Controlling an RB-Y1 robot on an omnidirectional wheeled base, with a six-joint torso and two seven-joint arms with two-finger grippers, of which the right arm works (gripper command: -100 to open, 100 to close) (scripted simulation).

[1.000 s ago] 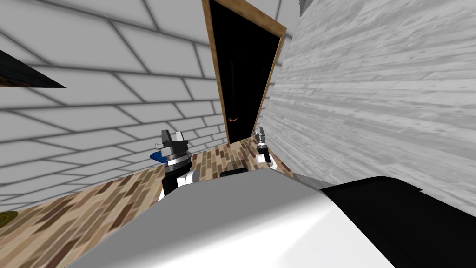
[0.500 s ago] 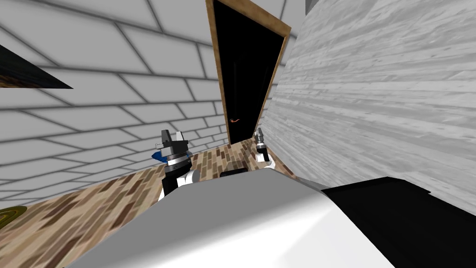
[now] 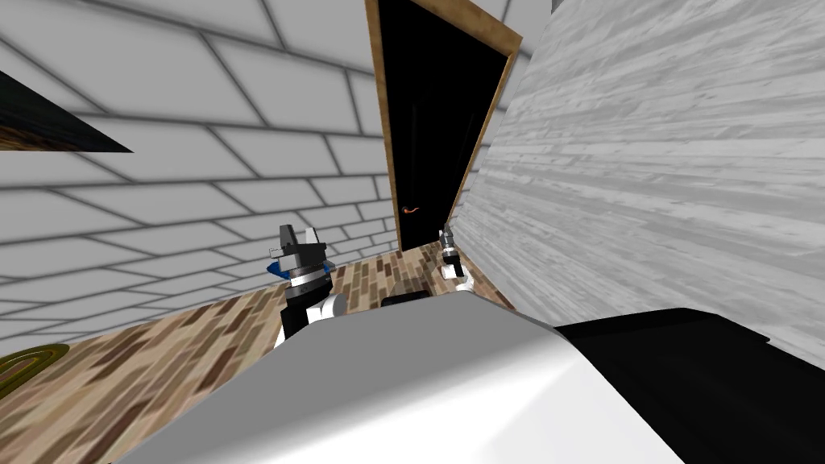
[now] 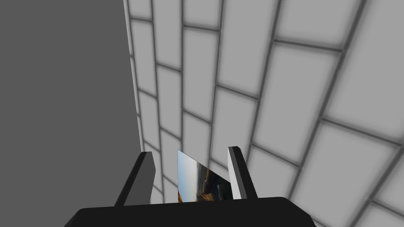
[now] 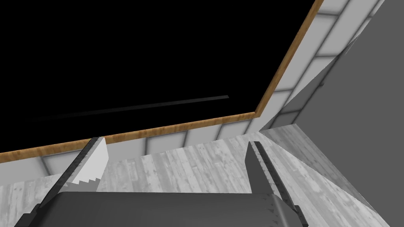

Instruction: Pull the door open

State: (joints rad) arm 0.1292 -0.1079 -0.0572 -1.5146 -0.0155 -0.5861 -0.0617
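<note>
The door (image 3: 439,121) is a black panel in a wooden frame (image 3: 380,121), standing ahead between two walls. A small copper lever handle (image 3: 408,210) sits low on its left side. My right gripper (image 3: 447,235) is raised just in front of the door's lower right corner, below and right of the handle. In the right wrist view its gripper (image 5: 175,141) is open with nothing between the fingers, facing the door (image 5: 138,51) and the frame (image 5: 177,128). My left gripper (image 3: 300,238) is held up by the tiled wall, and the left wrist view shows this gripper (image 4: 190,150) open.
A white tiled wall (image 3: 177,161) runs along the left and a grey plank wall (image 3: 644,161) close along the right. The brick-patterned floor (image 3: 161,362) forms a narrow passage to the door. A rug's edge (image 3: 32,362) lies at the lower left.
The whole head view has shifted: the door and frame sit a little further right and larger, so I have moved slightly. The right gripper has shifted slightly left and down in the view.
</note>
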